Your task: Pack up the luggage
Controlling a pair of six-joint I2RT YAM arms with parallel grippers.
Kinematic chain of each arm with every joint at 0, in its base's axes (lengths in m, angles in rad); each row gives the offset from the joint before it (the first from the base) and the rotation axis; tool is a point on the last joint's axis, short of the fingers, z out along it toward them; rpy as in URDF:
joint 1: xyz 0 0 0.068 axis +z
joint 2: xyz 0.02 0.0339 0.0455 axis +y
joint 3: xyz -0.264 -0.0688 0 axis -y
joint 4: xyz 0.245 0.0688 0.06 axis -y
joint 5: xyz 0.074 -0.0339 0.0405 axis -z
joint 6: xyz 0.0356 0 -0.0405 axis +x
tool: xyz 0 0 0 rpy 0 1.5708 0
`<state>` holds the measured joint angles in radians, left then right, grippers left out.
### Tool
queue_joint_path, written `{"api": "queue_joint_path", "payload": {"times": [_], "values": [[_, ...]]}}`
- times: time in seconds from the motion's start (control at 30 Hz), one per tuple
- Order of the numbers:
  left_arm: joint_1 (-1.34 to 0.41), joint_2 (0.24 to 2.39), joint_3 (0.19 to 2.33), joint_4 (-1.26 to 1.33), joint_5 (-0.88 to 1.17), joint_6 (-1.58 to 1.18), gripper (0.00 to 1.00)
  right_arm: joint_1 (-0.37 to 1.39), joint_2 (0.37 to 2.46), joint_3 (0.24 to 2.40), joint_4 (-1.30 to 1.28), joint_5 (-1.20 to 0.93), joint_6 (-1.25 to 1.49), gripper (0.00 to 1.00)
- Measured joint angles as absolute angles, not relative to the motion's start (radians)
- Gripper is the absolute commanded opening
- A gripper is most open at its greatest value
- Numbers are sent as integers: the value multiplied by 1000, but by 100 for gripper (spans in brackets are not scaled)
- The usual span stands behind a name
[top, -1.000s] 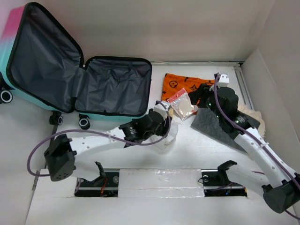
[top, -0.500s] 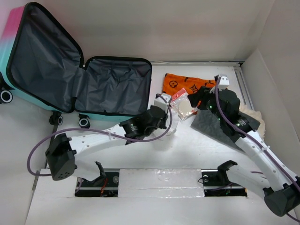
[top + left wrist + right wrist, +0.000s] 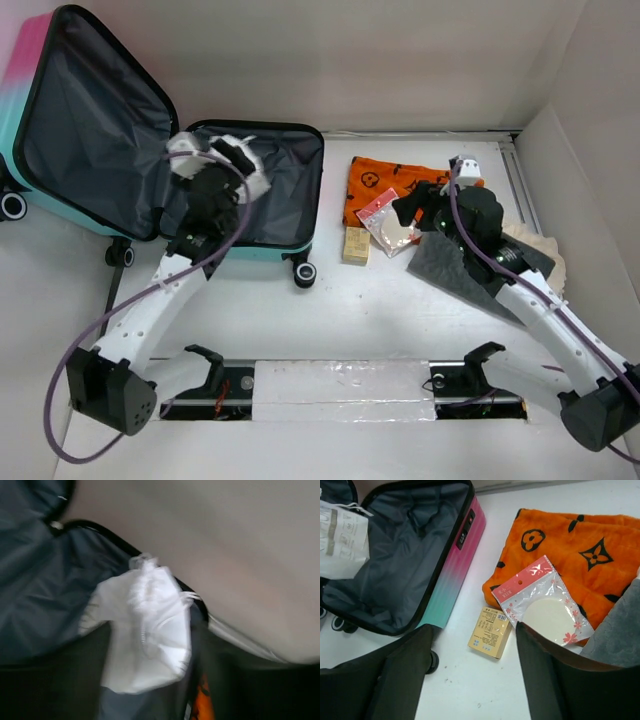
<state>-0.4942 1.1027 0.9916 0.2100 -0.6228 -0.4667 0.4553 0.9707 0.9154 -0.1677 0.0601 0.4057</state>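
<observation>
The luggage (image 3: 250,190) lies open at the back left, its lid (image 3: 90,130) propped up and its dark grey lining (image 3: 405,555) showing. My left gripper (image 3: 215,165) hovers over the open base with a white packet (image 3: 145,630) at its tip. That view is blurred, so the jaws' hold on the packet does not show. The same white packet (image 3: 342,540) hangs above the lining in the right wrist view. My right gripper (image 3: 475,680) is open over the table, above a small yellow box (image 3: 490,632) and beside a bagged round sponge (image 3: 545,605).
An orange patterned cloth (image 3: 400,180) lies right of the luggage, with the sponge bag (image 3: 388,222) on its near edge. The yellow box (image 3: 356,245) sits on the table below it. A grey cloth (image 3: 460,265) lies under the right arm. A luggage wheel (image 3: 303,273) sticks out.
My left arm has swung from the table's middle up and left over the luggage, with the white packet at its tip. The yellow box is now uncovered. The right gripper has opened slightly wider.
</observation>
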Motion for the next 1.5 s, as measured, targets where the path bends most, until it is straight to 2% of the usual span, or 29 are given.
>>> {"api": "queue_joint_path", "payload": {"times": [0.03,0.17,0.33,0.53,0.67,0.73,0.77,0.83,1.03,1.17,1.27,1.3,1.33,1.4,1.43,1.5], "values": [[-424,1100,985,211,-616,-495,100,459,986,915,-165,57,405,80],[-285,1115,952,220,-574,-571,100,467,1075,918,-148,60,398,81],[-323,1096,834,245,-476,-607,100,472,1270,957,-138,111,397,81],[-347,1085,759,311,-234,-601,100,444,1544,1068,-122,178,380,88],[-479,1116,753,342,-213,-546,100,382,1688,1171,-114,171,351,88],[-553,1143,759,350,-188,-521,94,358,1733,1216,-110,167,335,89],[-580,1157,762,358,-170,-512,85,348,1752,1237,-107,165,326,89],[-605,1173,762,371,-133,-498,77,339,1776,1270,-101,151,309,89],[-686,1175,765,405,-101,-479,73,313,1851,1321,-70,46,287,84],[-715,1173,765,413,-83,-476,70,308,1880,1303,-54,-12,288,76],[-712,1165,761,413,-83,-476,69,307,1881,1293,-51,-35,290,50],[-712,1162,759,414,-82,-476,67,305,1881,1293,-46,-39,292,35],[-712,1159,757,414,-81,-476,67,305,1881,1293,-42,-43,290,26],[-712,1151,752,414,-80,-476,66,302,1880,1291,-34,-50,295,14],[-712,1148,750,413,-79,-477,66,300,1878,1287,-30,-51,295,0],[-712,1144,746,415,-79,-477,66,295,1871,1271,-27,-56,299,0]]}}
